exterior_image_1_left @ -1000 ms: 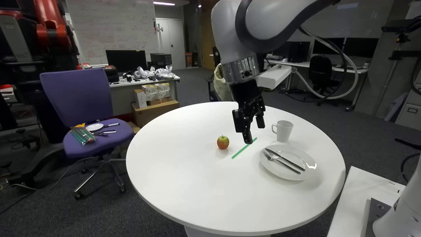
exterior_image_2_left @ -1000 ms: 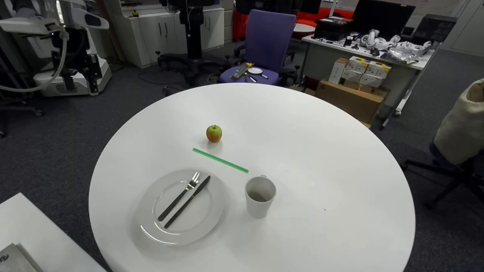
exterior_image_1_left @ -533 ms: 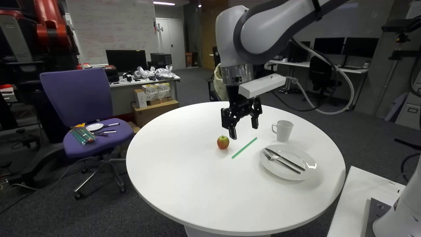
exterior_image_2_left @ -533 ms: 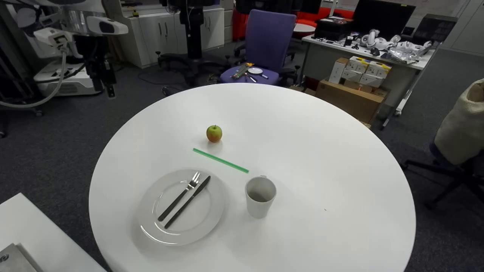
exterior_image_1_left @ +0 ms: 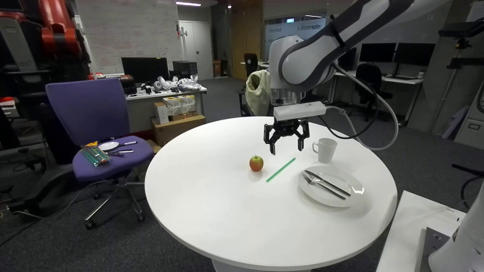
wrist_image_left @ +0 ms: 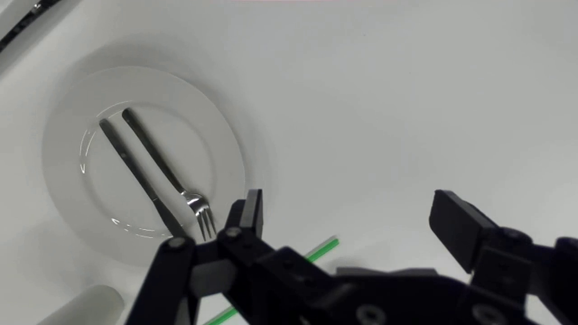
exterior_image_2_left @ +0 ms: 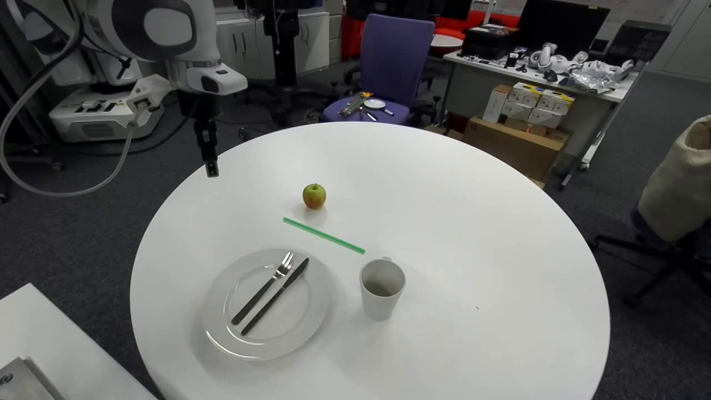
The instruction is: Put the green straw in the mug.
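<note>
Black, blocky fingers [wrist_image_left: 457,225] hang wide apart above the smooth table [exterior_image_2_left: 472,222], where the thin, straight straw [exterior_image_2_left: 324,235] lies nearest, then the glossy round plate [exterior_image_2_left: 314,311] bearing a metal fork [exterior_image_2_left: 255,299] and knife [exterior_image_2_left: 275,296], then the tapered mug [exterior_image_2_left: 380,303], upright.

- One green straw [exterior_image_2_left: 324,235]; the wrist view shows two stretches of that single stick, the pincer [exterior_image_1_left: 286,150] covering the part between.
- One mug [exterior_image_2_left: 380,304], in both exterior views.
- One large round white surface [exterior_image_2_left: 472,222], in both exterior views.
- One plate [exterior_image_2_left: 319,303] on that surface.
- One fork [exterior_image_2_left: 262,293] and one knife [exterior_image_2_left: 275,297] on the plate, two pieces together.
- One apple [exterior_image_2_left: 314,196], the same count in both exterior views.
- One pincer, with two fingers [wrist_image_left: 456,225], both of them showing in the wrist view.
- One purple chair [exterior_image_1_left: 90,109], again in both exterior views.
</note>
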